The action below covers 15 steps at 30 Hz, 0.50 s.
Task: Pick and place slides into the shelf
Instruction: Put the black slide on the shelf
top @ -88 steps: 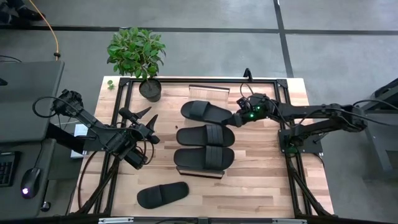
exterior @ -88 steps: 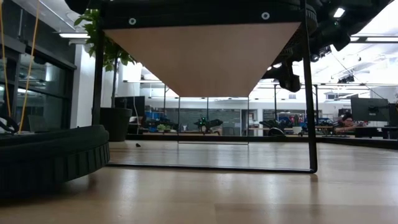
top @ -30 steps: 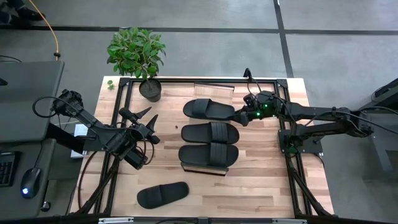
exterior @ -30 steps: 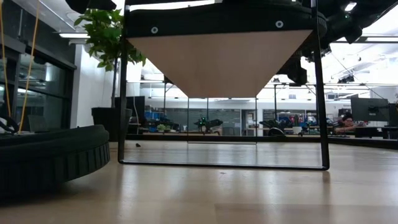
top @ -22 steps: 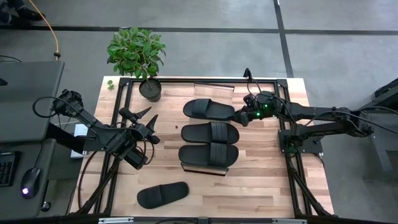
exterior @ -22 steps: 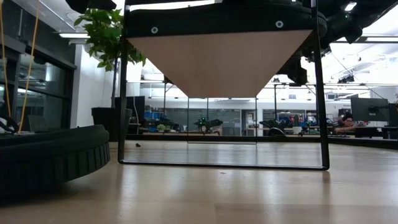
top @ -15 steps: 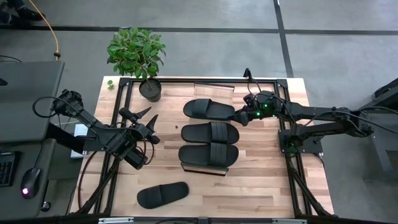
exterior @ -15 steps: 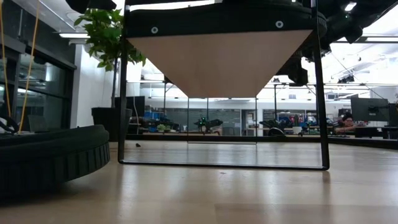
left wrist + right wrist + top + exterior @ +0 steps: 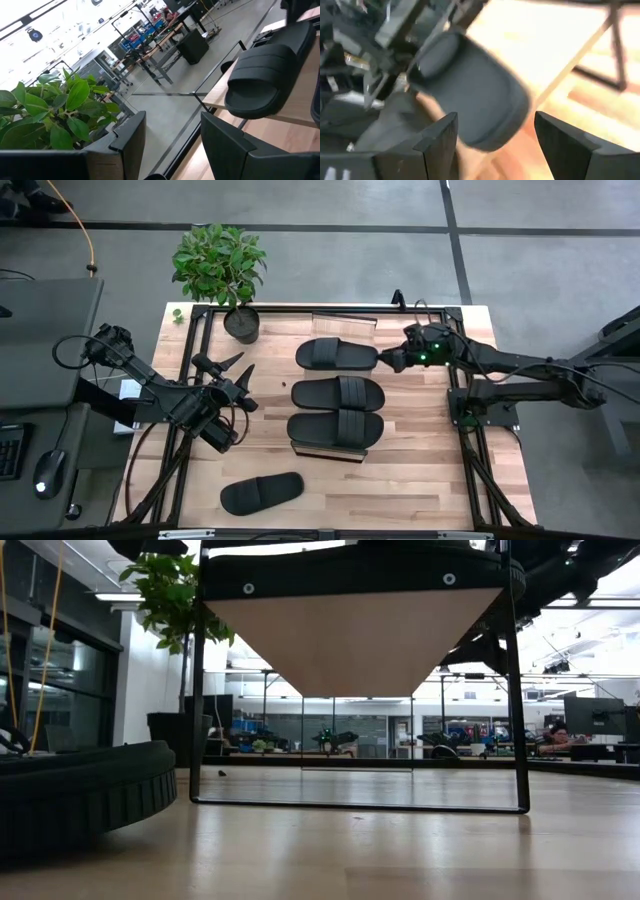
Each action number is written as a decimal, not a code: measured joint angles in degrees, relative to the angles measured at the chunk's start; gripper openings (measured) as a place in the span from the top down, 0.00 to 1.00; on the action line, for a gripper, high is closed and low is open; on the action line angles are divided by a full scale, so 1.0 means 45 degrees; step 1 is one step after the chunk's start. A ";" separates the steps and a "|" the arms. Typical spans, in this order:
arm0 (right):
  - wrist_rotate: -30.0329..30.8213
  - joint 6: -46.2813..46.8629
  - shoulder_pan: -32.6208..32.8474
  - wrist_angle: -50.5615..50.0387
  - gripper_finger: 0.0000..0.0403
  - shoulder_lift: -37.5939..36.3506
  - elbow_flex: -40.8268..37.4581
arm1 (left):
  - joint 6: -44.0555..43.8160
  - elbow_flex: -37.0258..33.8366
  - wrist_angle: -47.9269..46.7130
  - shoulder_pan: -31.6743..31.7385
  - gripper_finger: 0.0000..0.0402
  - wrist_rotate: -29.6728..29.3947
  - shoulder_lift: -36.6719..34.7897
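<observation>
High view: three slides (image 9: 337,392) lie side by side on the shelf (image 9: 345,321), long axes across the worktop (image 9: 420,470). The fourth slide (image 9: 261,493) lies loose at the near edge, on the left arm's side. Left end effector (image 9: 240,385) hovers well apart from it, fingers spread. Right end effector (image 9: 392,360) sits just beside the far slide's end.

Low view: shelf frame (image 9: 515,700) only; loose slide (image 9: 85,800) at left.

Left wrist view: fingers (image 9: 131,137) parted, empty.

Right wrist view: fingers (image 9: 440,137) released, slide end (image 9: 475,97) between and beyond them.
</observation>
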 joint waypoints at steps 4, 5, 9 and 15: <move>0.0425 -0.0286 -0.0016 0.0483 0.37 -0.0601 0.0000 | 0.0000 0.0000 0.0009 0.0000 0.57 0.0000 0.0000; 0.0316 -0.0396 -0.0004 0.0938 0.37 -0.0668 0.0000 | 0.0000 0.0000 0.0007 -0.0001 0.57 0.0000 0.0000; 0.0120 -0.0687 0.0193 0.2422 0.37 -0.0548 0.0010 | 0.0000 0.0000 0.0012 -0.0002 0.57 -0.0079 0.0000; 0.0085 -0.0503 0.0495 0.3071 0.37 0.0724 0.0015 | 0.0004 0.0000 0.0047 0.0000 0.57 -0.0221 0.0000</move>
